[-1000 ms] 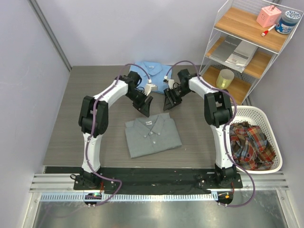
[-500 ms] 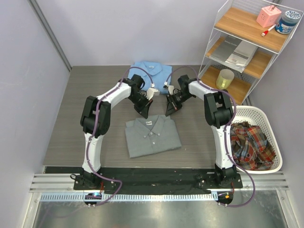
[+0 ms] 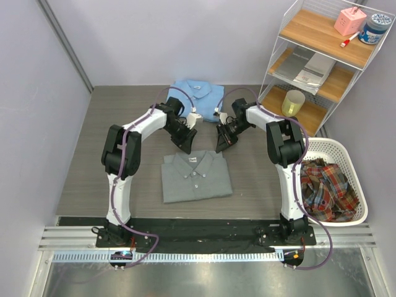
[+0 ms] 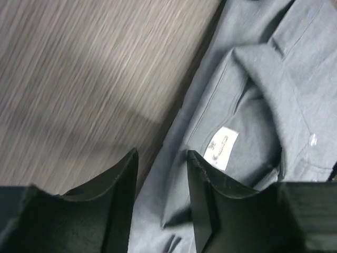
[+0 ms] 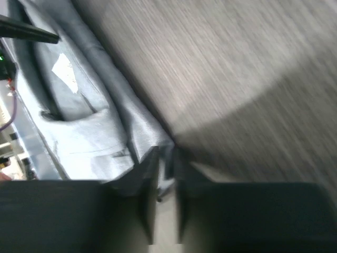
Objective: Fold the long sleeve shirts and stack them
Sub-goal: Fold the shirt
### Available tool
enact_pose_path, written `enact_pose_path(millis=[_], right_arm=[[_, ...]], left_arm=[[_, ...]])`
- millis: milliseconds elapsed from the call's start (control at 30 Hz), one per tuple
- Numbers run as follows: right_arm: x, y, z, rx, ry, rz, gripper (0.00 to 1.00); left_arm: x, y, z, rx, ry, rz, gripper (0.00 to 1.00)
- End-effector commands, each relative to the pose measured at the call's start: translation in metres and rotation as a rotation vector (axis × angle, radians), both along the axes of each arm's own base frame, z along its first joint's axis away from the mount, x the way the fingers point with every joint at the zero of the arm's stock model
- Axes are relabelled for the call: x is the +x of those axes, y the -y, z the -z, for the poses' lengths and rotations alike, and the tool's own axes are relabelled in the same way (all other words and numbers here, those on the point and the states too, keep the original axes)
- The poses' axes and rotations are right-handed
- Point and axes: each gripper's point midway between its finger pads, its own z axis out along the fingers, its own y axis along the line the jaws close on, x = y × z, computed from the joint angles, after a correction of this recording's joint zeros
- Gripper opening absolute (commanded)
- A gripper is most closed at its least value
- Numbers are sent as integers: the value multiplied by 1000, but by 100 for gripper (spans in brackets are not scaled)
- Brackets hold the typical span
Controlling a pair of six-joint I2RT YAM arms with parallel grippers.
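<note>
Shirts first: the grey shirt lies folded flat on the bench, collar toward the far side, well to the left of the white basket. The light blue shirt is folded too. It sits farther back than the basket and also off to its left, at the bench's far edge. The two shirts are apart with bare wood between them, not yet stacked.

Both arms reach into that strip. The left tool is the one farther from the basket, tip down at the grey collar's left end. The right tool is the nearer one, tip down at the collar's right corner.

On the left wrist camera, the fingers stand apart with nothing between them. Through the gap you see the shirt's edge meeting the bench, and the white neck label lies just beyond.

On the right wrist camera it is blurry, but those fingers are drawn almost together, only a thin slit left. A fold of the grey shirt's edge runs right up to the tips and looks nipped there.

Inside the basket there is a heap of red plaid cloth. Behind the basket stands a wire rack with a yellow cup on its lower shelf.
</note>
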Motion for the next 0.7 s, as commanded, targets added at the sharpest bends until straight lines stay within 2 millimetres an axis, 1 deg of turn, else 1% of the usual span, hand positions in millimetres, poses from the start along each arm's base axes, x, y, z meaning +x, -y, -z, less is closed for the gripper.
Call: enact_pose_path(millis=[0,33,67,100,133,167,200,233,267,300,333,367,433,467,500,533,567,600,633,667], right_arm=[[29,20,-28,-84,94,96,38],[35,24,-38,-89,108,124,39],[39,28,-44,-93,124,139,40],[40,31,-52,-91,142,147,40],[42,36,-72,-73,183,158,38],[37,37,-76,-64,184,153,34],[33,35,-85,-45,192,147,24],[26,32,-91,-18,181,142,19],[15,24,-107,52,159,135,14],[3,20,-105,79,110,130,7],[-7,13,-104,100,72,119,5],[-21,6,-101,139,3,109,4],[-35,-1,-92,165,-80,103,4],[-46,-8,-82,189,-147,93,4],[-52,-11,-76,193,-186,94,8],[-55,-14,-71,198,-211,98,10],[-56,-17,-58,199,-227,101,12],[-54,-17,-50,188,-248,127,17],[-47,-13,-37,163,-226,146,21],[-45,-11,-22,135,-248,167,24]], left_arm=[[9,-19,-60,-132,66,-139,46],[9,-30,-69,-162,49,-183,48],[0,-33,-78,-187,22,-201,49],[-13,-37,-78,-200,-33,-235,49],[-26,-35,-98,-256,-43,-234,49],[-36,-35,-101,-275,-70,-238,48],[-45,-33,-105,-294,-111,-265,48],[-61,-31,-108,-329,-155,-272,47],[-66,-30,-107,-338,-184,-293,46],[-69,-29,-106,-346,-201,-305,44],[-78,-28,-102,-362,-261,-325,39],[-81,-27,-100,-382,-297,-320,36],[-90,-26,-96,-415,-422,-360,32],[-93,-21,-94,-455,-492,-357,32],[-93,-21,-91,-463,-517,-371,34],[-91,-20,-84,-466,-527,-384,37],[-89,-21,-74,-453,-538,-397,38],[-84,-27,-66,-446,-552,-426,38],[-79,-32,-49,-422,-582,-456,38],[-74,-37,-40,-411,-598,-479,39]])
